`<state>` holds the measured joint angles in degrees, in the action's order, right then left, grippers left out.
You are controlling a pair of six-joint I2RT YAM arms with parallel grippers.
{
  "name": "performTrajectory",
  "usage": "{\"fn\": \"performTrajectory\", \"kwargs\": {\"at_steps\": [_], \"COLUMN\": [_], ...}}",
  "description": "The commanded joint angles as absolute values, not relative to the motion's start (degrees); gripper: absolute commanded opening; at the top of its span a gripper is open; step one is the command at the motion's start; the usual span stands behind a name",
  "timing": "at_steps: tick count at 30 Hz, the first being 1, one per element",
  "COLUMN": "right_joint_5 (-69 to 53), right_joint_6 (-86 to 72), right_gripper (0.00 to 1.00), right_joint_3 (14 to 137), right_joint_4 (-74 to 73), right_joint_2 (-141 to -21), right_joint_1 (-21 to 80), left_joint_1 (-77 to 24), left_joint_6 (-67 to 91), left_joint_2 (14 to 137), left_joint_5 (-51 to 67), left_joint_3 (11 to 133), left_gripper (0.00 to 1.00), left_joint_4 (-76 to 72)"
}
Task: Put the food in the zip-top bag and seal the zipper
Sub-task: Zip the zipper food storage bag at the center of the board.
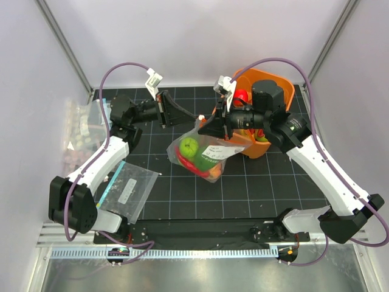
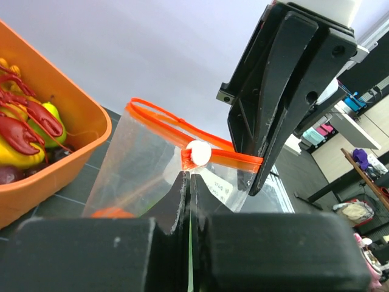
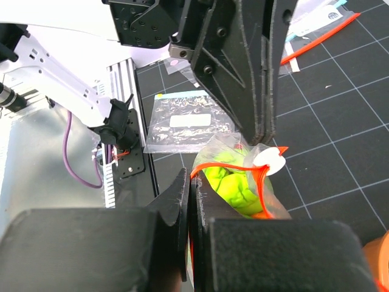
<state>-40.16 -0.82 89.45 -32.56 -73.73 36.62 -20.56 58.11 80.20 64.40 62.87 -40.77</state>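
— Whereabouts of the zip-top bag [image 1: 206, 159]?
— Hanging just beside the orange basket [image 1: 273, 75], on the side toward the left arm, high over the black gridded mat [image 1: 182, 201]. Cannot tell whether touching it.
— State of the left gripper [image 1: 194, 117]?
— Pinched tight on the bag's mouth, film caught between the fingers [image 2: 79, 255], right under the white slider [image 2: 198, 153] on the zipper [image 2: 234, 159].
— And the right gripper [image 1: 205, 129]?
— Likewise clamped on the mouth edge, facing the left one, reaching out from over the basket. Nothing but plastic between its fingers [image 3: 273, 255].
— Food?
— Partly inside the bag: a green piece [image 1: 189, 146] with something red beneath. More in the basket: a red lobster [image 2: 24, 125], a yellow fruit [image 2: 15, 155], a red round piece [image 1: 242, 95].
— Zipper closed?
— Parted on the basket side of the slider, two orange-red strips apart in the left wrist view. Past the slider, cannot tell.
— Anything else?
— A second clear bag with a teal edge [image 1: 130, 188], lying flat, well away from the basket, near the left arm's base.
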Motion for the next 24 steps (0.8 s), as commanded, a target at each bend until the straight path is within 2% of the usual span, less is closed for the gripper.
{"fn": "performTrajectory", "kwargs": {"at_steps": [1,3,4,6,7,10,14,21,24], "right_joint_5": [-38.85,-39.02,-39.11,-39.11,-39.11,-39.72,-39.9,-39.9,-39.9], "right_joint_6": [-1.84,-1.85,-1.85,-1.93,-1.93,-1.85,-2.19,-2.64,-2.64], "right_gripper": [0.01,0.01,0.01,0.01,0.01,0.01,0.01,0.01,0.01], "right_joint_3": [89.56,88.77,88.86,88.94,89.03,89.65,89.65,90.09,90.0], "right_joint_4": [-28.13,-28.21,-28.39,-28.21,-28.21,-28.74,-28.57,-27.86,-27.86], "right_joint_2": [-71.72,-71.54,-71.54,-71.37,-71.37,-71.63,-71.54,-71.63,-71.81], "right_joint_1": [36.39,36.47,36.47,36.48,36.47,36.47,36.47,36.47,36.48], "left_joint_1": [-20.3,-20.39,-20.3,-20.21,-20.21,-20.3,-20.3,-20.56,-21.71], "left_joint_6": [58.1,58.1,58.1,57.75,58.09,59.32,58.98,59.33,59.15], "left_joint_2": [79.37,79.72,79.8,80.42,80.68,81.47,81.3,81.56,81.56], "left_joint_5": [66.18,66.01,66.01,65.83,65.83,66.8,66.18,66.09,66.0], "left_joint_3": [64.51,64.77,64.86,64.95,64.78,64.77,64.95,64.34,64.42], "left_gripper": [0.0,0.0,0.05,0.23,0.44,0.58,0.62,0.58,0.61], "left_joint_4": [-44.47,-44.47,-44.3,-42.12,-41.75,-42.1,-42.28,-42.45,-42.71]}}
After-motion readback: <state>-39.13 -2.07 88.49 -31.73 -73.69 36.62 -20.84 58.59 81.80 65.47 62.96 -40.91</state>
